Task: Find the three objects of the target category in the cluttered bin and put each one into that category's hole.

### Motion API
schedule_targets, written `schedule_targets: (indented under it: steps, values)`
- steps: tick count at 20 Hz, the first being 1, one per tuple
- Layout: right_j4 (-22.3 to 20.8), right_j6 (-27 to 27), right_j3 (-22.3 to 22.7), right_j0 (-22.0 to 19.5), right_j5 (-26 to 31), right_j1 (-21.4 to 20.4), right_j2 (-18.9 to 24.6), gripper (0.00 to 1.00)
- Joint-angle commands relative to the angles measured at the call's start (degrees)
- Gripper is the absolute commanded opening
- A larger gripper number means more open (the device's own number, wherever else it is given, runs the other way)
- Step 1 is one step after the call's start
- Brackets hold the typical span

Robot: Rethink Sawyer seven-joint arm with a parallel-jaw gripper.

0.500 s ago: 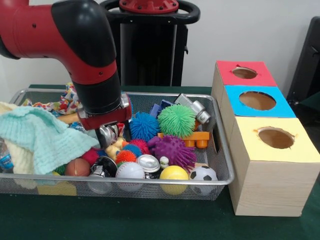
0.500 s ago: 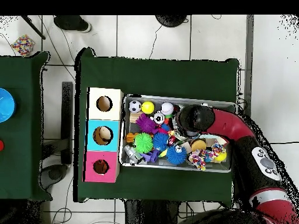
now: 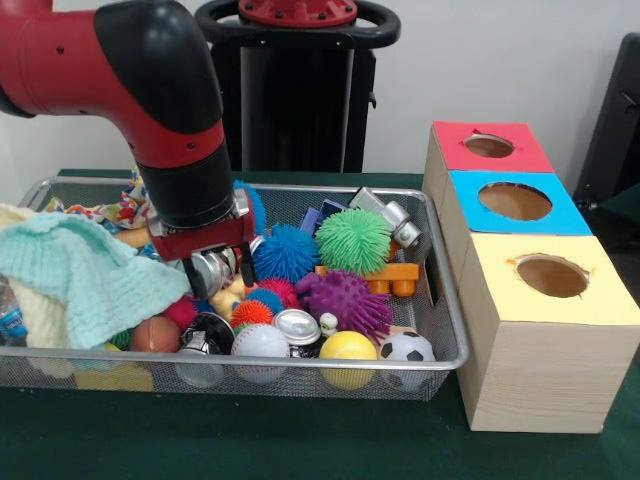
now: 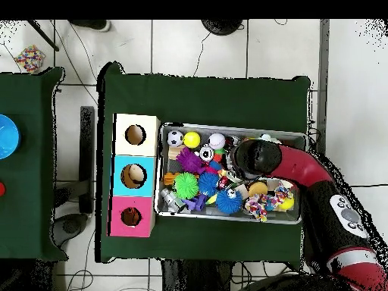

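Front view: the arm reaches down into the wire bin [image 3: 445, 300], with the gripper [image 3: 212, 272] low among the clutter, just right of the pale green knitted cloth [image 3: 85, 265]. The fingers are wide open, with a silver can between them, but it cannot be told whether they grip anything. A bit of yellow-orange plush [image 3: 228, 297] shows just below the gripper; it may be one of the soft toys, but too little is visible to be sure. Spiky balls, blue [image 3: 287, 251], green [image 3: 353, 240] and purple [image 3: 345, 300], crowd the middle of the bin. The red-topped box's hole [image 3: 489, 146], at the far end of the row of three boxes, looks empty as far as can be seen.

Overhead view: the arm's end covers part of the right half of the bin [image 4: 292, 137]. The red box [image 4: 131, 217] stands just beside the bin's short end; nothing is visible in its hole.

Judgement: searching is under way. No plush toy can be confirmed as delivered, so all three likely remain.
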Motion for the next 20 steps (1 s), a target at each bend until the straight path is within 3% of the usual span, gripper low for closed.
schedule_targets:
  steps: [1, 20]
  values:
    - [0.4, 5.7, 4.6, -0.8, 1.0, 2.8, -1.2, 1.0]
    - [-1.0, 3.1, 5.8, -4.0, -3.8, 5.7, 0.8, 1.0]
